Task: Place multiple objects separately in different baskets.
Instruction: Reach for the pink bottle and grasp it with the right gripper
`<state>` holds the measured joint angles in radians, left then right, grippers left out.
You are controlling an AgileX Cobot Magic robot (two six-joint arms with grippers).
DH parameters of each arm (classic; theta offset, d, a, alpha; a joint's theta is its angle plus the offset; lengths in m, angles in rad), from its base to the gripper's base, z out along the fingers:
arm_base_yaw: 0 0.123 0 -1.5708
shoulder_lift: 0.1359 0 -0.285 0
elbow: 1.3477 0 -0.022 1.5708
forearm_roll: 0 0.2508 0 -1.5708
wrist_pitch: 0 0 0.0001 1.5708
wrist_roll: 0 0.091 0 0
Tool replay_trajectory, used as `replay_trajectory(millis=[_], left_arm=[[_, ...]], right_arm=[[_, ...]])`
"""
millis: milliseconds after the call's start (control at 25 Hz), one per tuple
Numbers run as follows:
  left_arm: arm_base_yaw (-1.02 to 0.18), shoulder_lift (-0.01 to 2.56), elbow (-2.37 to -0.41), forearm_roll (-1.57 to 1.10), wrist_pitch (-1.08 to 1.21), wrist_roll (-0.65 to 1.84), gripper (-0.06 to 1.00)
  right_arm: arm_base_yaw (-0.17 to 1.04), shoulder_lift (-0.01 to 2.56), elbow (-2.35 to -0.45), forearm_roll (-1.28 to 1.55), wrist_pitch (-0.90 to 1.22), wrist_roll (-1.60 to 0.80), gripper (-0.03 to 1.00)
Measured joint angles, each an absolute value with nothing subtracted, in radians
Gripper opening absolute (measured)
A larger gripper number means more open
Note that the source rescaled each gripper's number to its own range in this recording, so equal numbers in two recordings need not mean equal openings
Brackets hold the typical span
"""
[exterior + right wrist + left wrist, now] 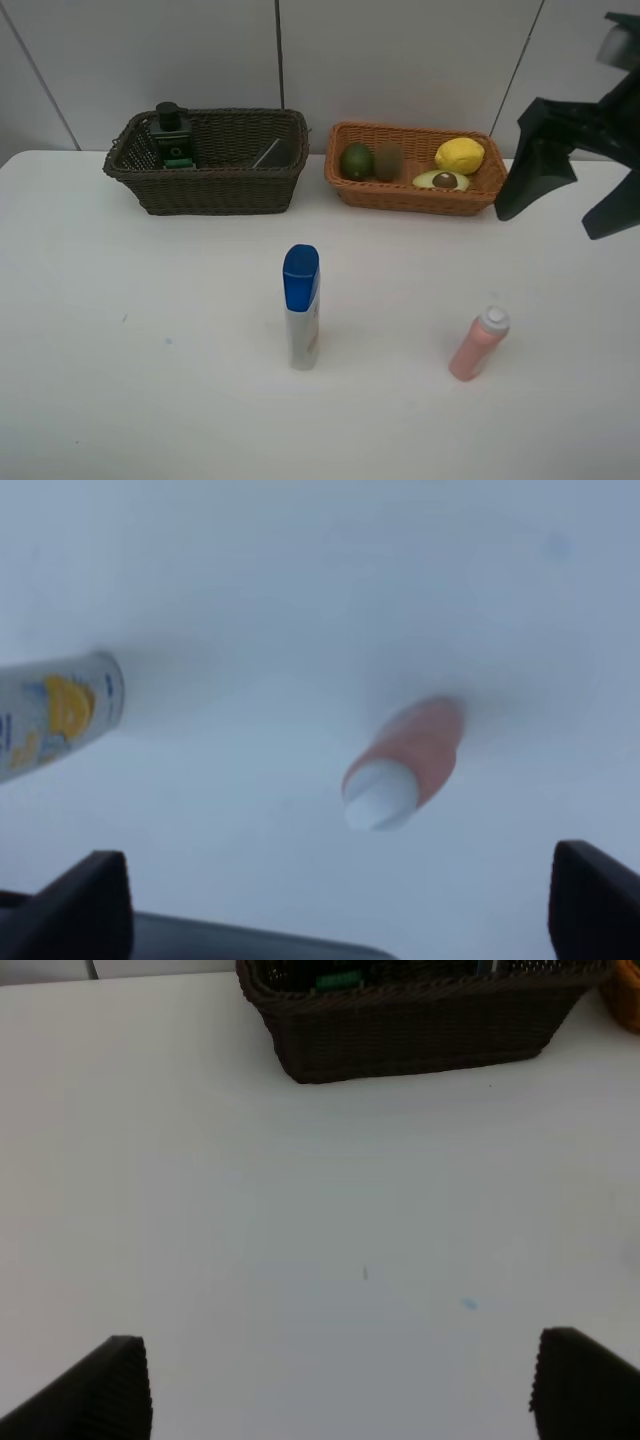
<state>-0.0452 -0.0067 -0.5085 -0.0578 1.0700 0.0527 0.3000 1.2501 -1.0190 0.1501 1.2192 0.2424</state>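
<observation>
Exterior high view: I'm seeing a white table (150, 400) with two woven wicker baskets sitting side by side along its far edge. The dark brown, deeper rectangular basket (205, 190) is sitting on the left. It's holding a dark green pump bottle (173, 135) standing upright at its left end and a grey-black eraser block (268, 153) leaning at its right end. The orange-tan, shallower rectangular basket (400, 195) is sitting just to its right. It's holding a round green avocado (356, 161), a brown kiwi (388, 160) right beside it, a yellow lemon (459, 155) at the right end and a halved avocado (441, 180) lying pit-up in front of the lemon.

A blue-capped white bottle (301, 305) is standing upright on the bare table near the middle, well in front of both baskets. A pink bottle with a white cap (478, 345) is standing to its right, apart from it.

The right gripper (550, 225) is hovering at the right edge, near the orange-tan basket's right end, jaws spread wide and gripping nothing. Its wrist camera is looking down on the pink bottle, with the blue-capped bottle's body off to one side.

I'm not seeing the left gripper (340, 1360) from the high camera. Its wrist view is showing the jaws wide apart over bare table, nothing between them, with the dark brown basket ahead.
</observation>
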Motion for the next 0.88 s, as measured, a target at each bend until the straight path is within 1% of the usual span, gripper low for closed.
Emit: replay_trajectory(millis=[160,320,520,880], left_arm=[[-0.045,-0.007,-0.508,-0.058,1.070,0.053,1.00],[-0.045,-0.007,-0.508,-0.058,1.070,0.053,1.00],[-0.045,-0.007,-0.508,-0.058,1.070,0.053,1.00],[-0.045,-0.007,-0.508,-0.058,1.070,0.053,1.00]], right_arm=[[0.300,1.223,-0.871,0.154,1.216,0.303,0.98],[0.300,1.222,-0.775,0.154,1.079,0.368,0.98],[0.300,1.244,-0.754,0.159,0.943,0.431,0.98],[0.300,1.368,-0.754,0.161,0.873,0.503,0.98]])
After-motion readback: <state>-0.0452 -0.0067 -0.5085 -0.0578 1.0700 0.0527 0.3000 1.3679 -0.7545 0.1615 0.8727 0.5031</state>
